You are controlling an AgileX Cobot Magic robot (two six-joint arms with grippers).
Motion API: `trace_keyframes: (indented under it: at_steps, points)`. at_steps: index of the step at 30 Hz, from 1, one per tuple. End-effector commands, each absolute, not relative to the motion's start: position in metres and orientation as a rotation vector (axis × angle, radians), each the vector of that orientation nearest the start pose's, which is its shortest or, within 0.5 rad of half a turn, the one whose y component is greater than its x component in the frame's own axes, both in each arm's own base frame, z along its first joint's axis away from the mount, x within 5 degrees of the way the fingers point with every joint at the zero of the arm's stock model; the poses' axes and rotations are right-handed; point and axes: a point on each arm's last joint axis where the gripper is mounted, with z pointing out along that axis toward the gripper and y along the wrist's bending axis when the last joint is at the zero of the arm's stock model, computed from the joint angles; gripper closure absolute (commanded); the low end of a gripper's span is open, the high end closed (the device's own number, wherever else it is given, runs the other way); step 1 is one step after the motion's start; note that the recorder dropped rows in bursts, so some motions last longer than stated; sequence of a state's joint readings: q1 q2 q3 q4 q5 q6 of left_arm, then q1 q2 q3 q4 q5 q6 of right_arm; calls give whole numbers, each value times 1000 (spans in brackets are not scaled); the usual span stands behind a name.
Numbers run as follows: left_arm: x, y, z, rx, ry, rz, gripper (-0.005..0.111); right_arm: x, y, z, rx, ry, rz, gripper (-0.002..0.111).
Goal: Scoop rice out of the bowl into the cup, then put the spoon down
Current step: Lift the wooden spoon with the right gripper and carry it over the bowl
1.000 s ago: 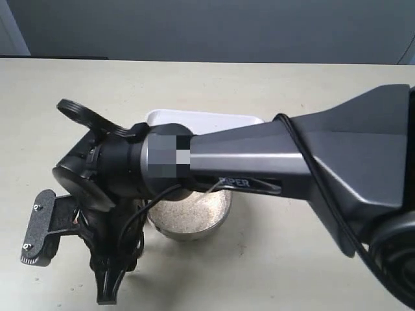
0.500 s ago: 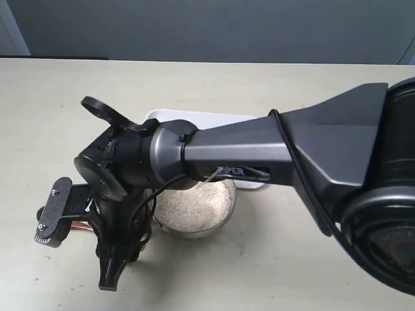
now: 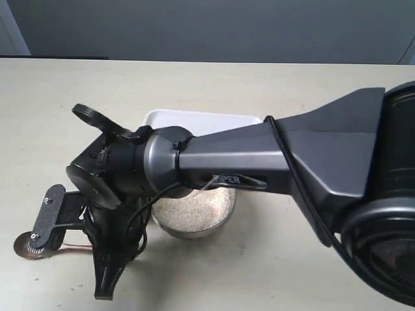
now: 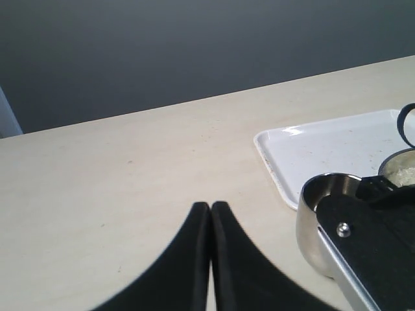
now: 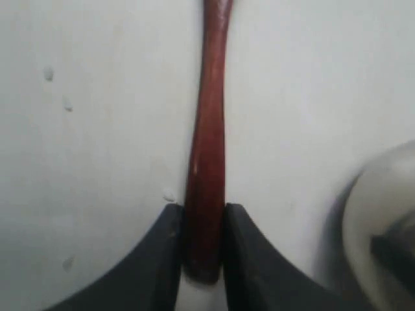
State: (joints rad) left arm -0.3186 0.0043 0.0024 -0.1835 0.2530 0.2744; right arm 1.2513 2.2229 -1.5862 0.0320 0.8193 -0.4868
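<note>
Reddish-brown wooden spoon (image 5: 206,162), pinched at its handle end by the right tool (image 5: 203,214), sits low along the bench (image 3: 259,272), oval end toward the left edge; left tool (image 4: 211,208) closed, empty.

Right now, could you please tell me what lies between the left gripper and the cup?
The right gripper lies between the left gripper and the cup; the left wrist view shows this.

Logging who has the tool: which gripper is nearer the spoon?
Right. The right gripper grips the spoon by its handle end; the left gripper, shut, hangs apart over the table, no spoon in its view.
</note>
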Motion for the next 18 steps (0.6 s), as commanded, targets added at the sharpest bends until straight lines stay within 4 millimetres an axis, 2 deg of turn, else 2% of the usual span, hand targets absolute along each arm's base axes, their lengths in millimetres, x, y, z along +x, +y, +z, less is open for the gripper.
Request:
trace_keyframes:
  at_steps: [1,11,14,18]
  points:
    - [51,-21,192,389,1680,-206,106,132,425,148,-2198,1923,221,108]
    - [51,-21,192,389,1680,-206,106,131,416,207,-2114,1843,279,108]
    - [51,-21,192,389,1680,-206,106,132,410,220,-2130,1802,216,108]
    - [51,-21,192,389,1680,-206,106,139,394,234,-2177,1775,13,108]
